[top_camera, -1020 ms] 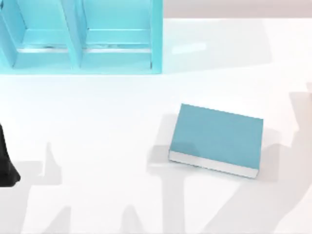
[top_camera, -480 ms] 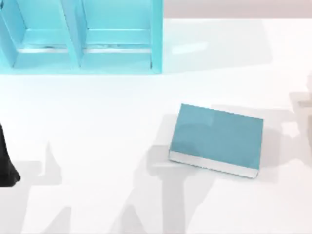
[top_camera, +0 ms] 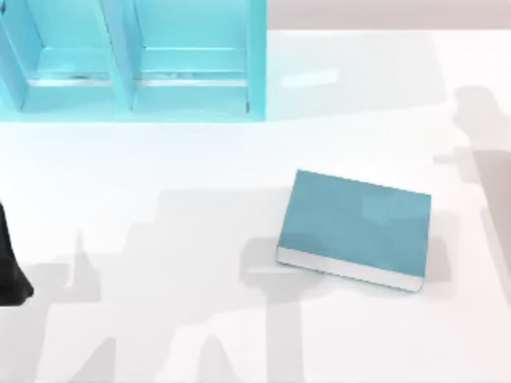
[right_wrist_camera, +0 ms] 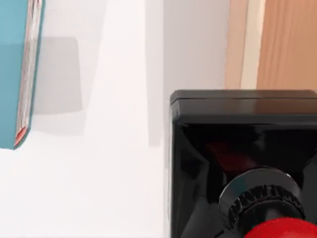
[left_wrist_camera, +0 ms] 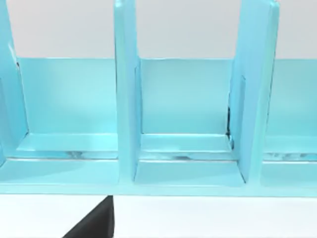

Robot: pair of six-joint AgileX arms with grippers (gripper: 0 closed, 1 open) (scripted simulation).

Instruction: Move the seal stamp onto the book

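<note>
On the white table (top_camera: 200,175), the seal stamp (right_wrist_camera: 242,163) sits close under the right end effector, grip unclear.

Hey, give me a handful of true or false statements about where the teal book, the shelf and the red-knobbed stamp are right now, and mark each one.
1. The thick teal-blue book lies flat on the white table. True.
2. The small black seal stamp with the glossy red knob already stands on the book. False: the top view shows the cover bare, and the right wrist view shows the stamp apart from the book.
3. The light-blue shelf unit stands at the table's far left. True.
4. The book sits inside a shelf compartment. False: it lies out on the open table.
5. The left arm is above the book. False: it is at the table's left edge.
</note>
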